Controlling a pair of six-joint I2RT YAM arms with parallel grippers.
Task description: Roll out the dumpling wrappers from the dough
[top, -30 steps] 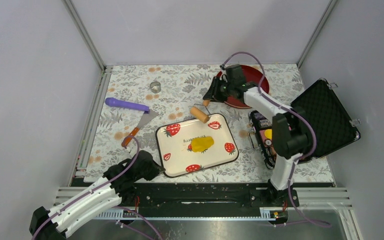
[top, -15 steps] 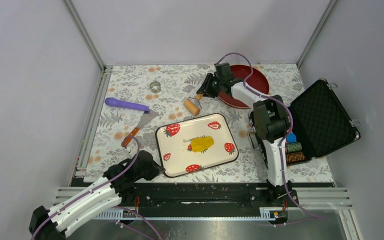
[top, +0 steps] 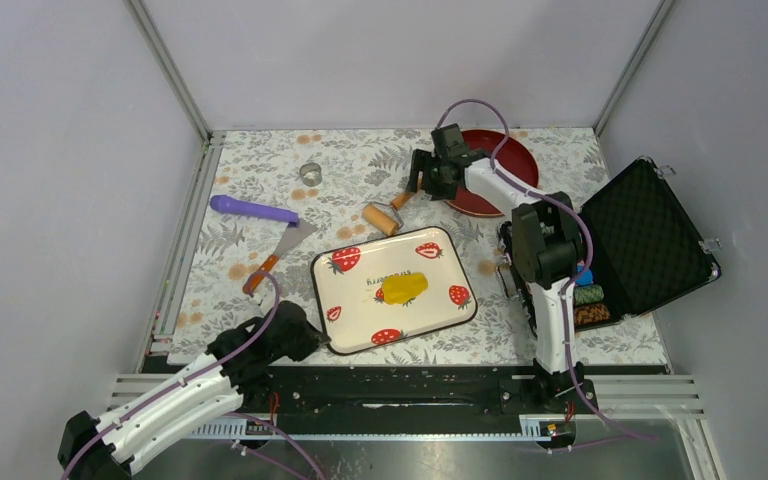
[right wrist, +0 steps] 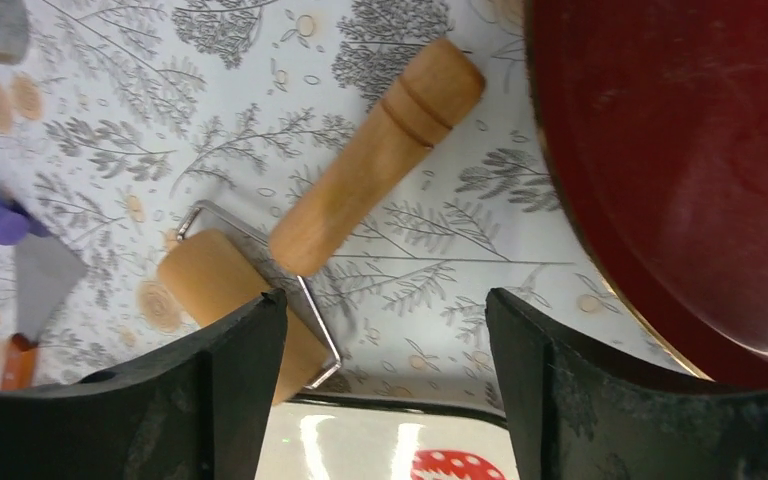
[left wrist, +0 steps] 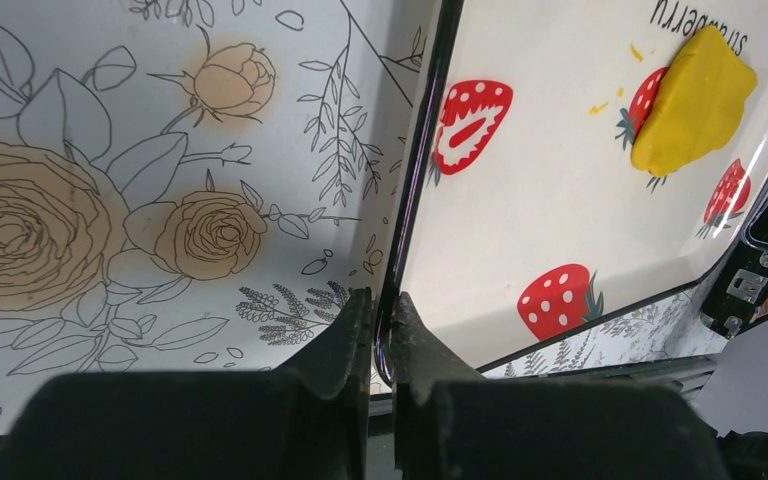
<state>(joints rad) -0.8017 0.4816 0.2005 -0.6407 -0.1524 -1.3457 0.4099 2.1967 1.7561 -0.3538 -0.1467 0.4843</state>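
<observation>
Dough (top: 402,289): flattened yellow patch at the middle of the strawberry tray (top: 355,300) | I see my left gripper (left wrist: 380,300) pinched narrow on the tray's near-left rim | wooden roller (top: 384,217) lies on floral table (top: 260,170) beyond tray | right gripper (right wrist: 382,305) hovers by roller handle (right wrist: 375,160), jaws wide, empty | red plate (right wrist: 680,170) just right.

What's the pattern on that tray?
The tray is white with red strawberries and a dark rim, clearest in the left wrist view.

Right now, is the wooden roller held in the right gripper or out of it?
Out. The wooden roller lies on the table; the right gripper is open, fingers wide apart.
</observation>
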